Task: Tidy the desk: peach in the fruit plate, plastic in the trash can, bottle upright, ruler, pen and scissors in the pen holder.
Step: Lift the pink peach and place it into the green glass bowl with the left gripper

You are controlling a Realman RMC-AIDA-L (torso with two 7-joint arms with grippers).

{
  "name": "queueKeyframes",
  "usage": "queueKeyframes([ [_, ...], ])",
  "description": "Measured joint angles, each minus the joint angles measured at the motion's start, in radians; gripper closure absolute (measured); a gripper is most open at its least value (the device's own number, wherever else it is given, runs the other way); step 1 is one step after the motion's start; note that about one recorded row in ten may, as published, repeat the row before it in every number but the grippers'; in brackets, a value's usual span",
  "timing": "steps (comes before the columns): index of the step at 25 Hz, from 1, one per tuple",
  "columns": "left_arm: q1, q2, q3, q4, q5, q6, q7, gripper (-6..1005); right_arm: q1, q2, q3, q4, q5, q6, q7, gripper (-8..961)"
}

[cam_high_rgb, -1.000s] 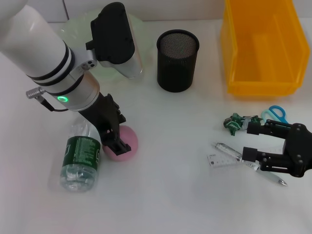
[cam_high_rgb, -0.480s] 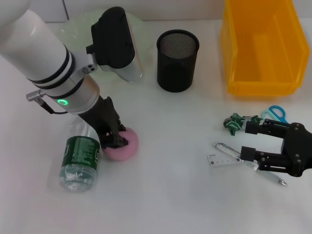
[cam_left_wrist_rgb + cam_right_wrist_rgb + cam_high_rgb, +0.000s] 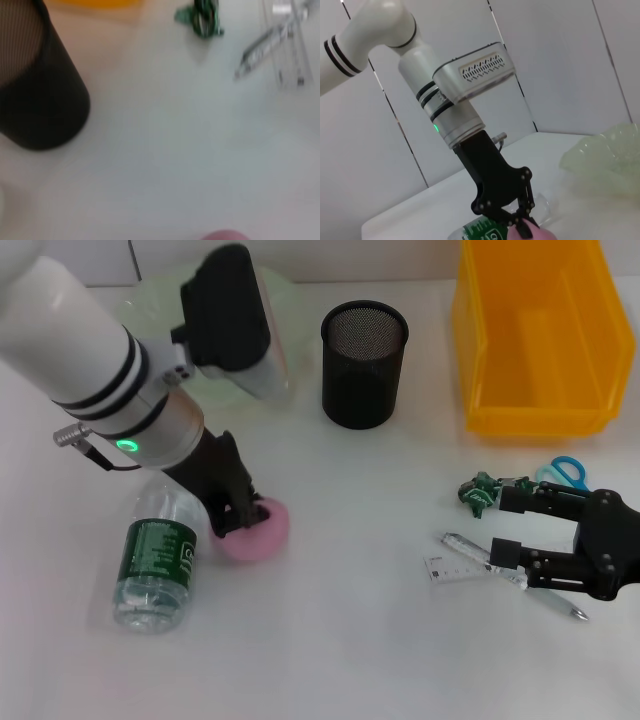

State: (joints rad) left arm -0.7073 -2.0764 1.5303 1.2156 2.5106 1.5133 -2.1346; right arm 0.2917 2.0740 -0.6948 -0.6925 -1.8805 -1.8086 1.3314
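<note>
Peach is now pinched between the left gripper fingers, low on the table; a second ago those jaws stood spread around it, half a second ago they were closing in, so the grab has just landed. In the right wrist view the two fingertips meet on the pink top of the fruit, clenched on it, not lifted yet by the look of it. Peach has also slid a little away from the bottle, which lies on its side just beside the gripper on its outer side and has rolled slightly further off.

Fruit plate, pale green, sits behind the gripper, mostly hidden under the left arm. Judgement: next is lift and carry back to that plate; grip is near the top of a round fruit, so slip is the risk.

Right gripper hangs well apart on the far side, jaws spread, over the ruler and pen, with plastic on the table well below its upper finger and scissors just behind. Pen holder and trash can stand beyond, untouched. Everything else is still undone.
</note>
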Motion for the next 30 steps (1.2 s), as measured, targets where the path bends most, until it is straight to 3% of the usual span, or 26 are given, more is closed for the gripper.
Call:
queueKeyframes([
  [3, 0.025, 0.005, -0.059, 0.044, -0.08, 0.0, 0.025, 949, 0.001, 0.0, 0.0, 0.001, 0.001, 0.0, 0.0, 183],
  [9, 0.036, 0.006, -0.301, 0.072, -0.213, -0.023, 0.091, 956, 0.009, 0.0, 0.0, 0.01, 0.006, 0.001, -0.007, 183],
  [13, 0.031, 0.007, -0.47, 0.028, -0.24, -0.132, 0.107, 957, 0.01, 0.001, 0.0, 0.021, 0.005, 0.002, -0.008, 184],
  [15, 0.034, 0.007, -0.502, 0.008, -0.249, -0.194, 0.102, 957, 0.01, 0.001, 0.0, 0.031, 0.006, 0.004, -0.01, 184],
  [20, 0.049, 0.009, -0.517, -0.074, -0.261, -0.393, 0.096, 956, 0.015, 0.002, -0.002, 0.045, 0.005, 0.016, -0.011, 184],
  [26, 0.085, 0.003, -0.482, -0.119, -0.339, -0.524, 0.094, 854, 0.033, 0.002, 0.039, 0.097, 0.056, 0.023, -0.022, 185],
  [30, 0.139, 0.004, -0.464, -0.133, -0.493, -0.565, 0.131, 617, 0.057, 0.004, 0.094, 0.143, 0.082, 0.064, -0.038, 185],
])
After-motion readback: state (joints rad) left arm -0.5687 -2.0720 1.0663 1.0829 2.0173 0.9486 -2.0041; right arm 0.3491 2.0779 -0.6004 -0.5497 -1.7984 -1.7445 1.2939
